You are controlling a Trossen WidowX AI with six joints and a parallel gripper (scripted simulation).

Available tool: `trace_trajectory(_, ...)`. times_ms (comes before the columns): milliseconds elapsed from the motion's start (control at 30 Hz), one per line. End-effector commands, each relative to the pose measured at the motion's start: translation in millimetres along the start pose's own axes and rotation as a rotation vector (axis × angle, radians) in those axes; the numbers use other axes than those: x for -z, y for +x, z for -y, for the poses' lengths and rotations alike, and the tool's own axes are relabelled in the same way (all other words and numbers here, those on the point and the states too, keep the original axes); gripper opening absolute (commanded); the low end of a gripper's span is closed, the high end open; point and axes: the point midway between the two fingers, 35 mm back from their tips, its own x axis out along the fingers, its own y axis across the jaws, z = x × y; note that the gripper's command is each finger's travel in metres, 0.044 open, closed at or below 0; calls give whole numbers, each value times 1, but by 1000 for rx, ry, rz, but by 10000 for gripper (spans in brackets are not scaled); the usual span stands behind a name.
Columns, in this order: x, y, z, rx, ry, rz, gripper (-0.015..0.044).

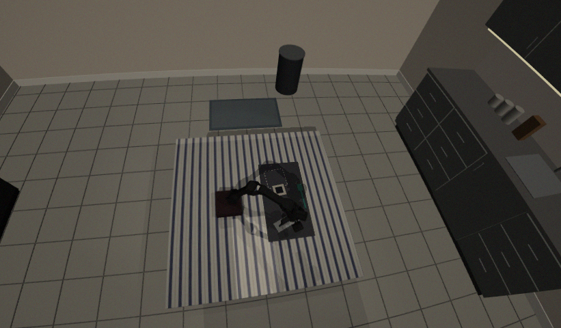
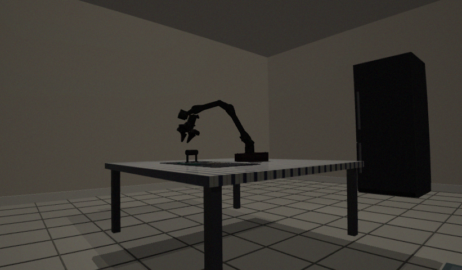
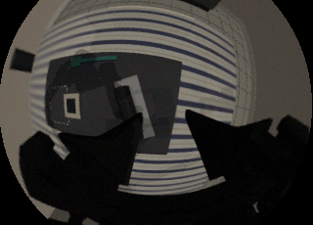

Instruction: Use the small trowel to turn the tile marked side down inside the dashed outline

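Note:
The dark mat point(image 1: 292, 168) point(image 3: 159, 75) lies on the striped table point(image 1: 201, 243) point(image 2: 276, 170). The tile point(image 1: 279, 188) point(image 3: 72, 107) lies flat on the mat with its white square mark facing up, at the near edge of the dashed outline point(image 1: 273, 170). The small trowel point(image 1: 301, 193) point(image 3: 96, 59), with a raised black handle, lies on the mat at its near end. My gripper point(image 1: 296, 222) point(image 2: 188, 135) point(image 3: 166, 141) is open and empty. It hangs well above the near end of the mat, apart from both the tile and the trowel.
The trowel's light grey plate sits on the mat below the gripper. The arm's dark red base point(image 1: 228, 203) point(image 2: 251, 156) stands left of the mat. A fridge point(image 2: 390, 124), a bin point(image 1: 290, 69) and a counter point(image 1: 478, 182) stand off the table.

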Motion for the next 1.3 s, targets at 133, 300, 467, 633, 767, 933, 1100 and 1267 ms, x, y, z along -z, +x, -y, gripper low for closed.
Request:
trace_trajectory(133,8,17,-42,-124,-124,-191,270)
trace_trajectory(300,12,22,-61,-179,-184,-275,270)
trace_trajectory(467,13,24,-61,-179,-184,-275,270)
trace_trajectory(633,15,32,-62,-179,-184,-275,270)
trace_trajectory(767,16,38,-63,-179,-184,-275,270)
trace_trajectory(933,19,46,-64,-179,-184,-275,270)
trace_trajectory(1100,21,54,-65,-179,-184,-275,270)
trace_trajectory(1267,23,61,-66,-179,-184,-275,270)
